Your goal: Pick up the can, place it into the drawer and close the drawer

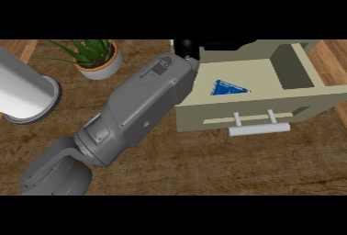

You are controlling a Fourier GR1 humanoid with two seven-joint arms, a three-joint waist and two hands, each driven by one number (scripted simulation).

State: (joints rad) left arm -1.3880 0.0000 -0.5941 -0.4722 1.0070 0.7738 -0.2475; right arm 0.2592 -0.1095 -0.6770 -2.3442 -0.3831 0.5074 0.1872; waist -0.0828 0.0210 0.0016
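Note:
The cream drawer [203, 108] stands pulled out at the upper right, its white bar handle [260, 127] facing the near side. Inside it a blue patterned wedge [229, 87] shows against the left part of the floor; it looks like the can, mostly hidden. My left forearm [139, 110] runs from the lower left up to the drawer's left rear corner. Only a black patch of the left hand [187, 47] shows there, above the drawer's edge, and the forearm hides most of it. The right hand does not show.
A potted green plant [95, 57] stands at the back, left of the forearm. A large pale cylinder with a dark rim [24, 94] lies at the far left. Bare wooden counter [224, 165] spreads in front of the drawer.

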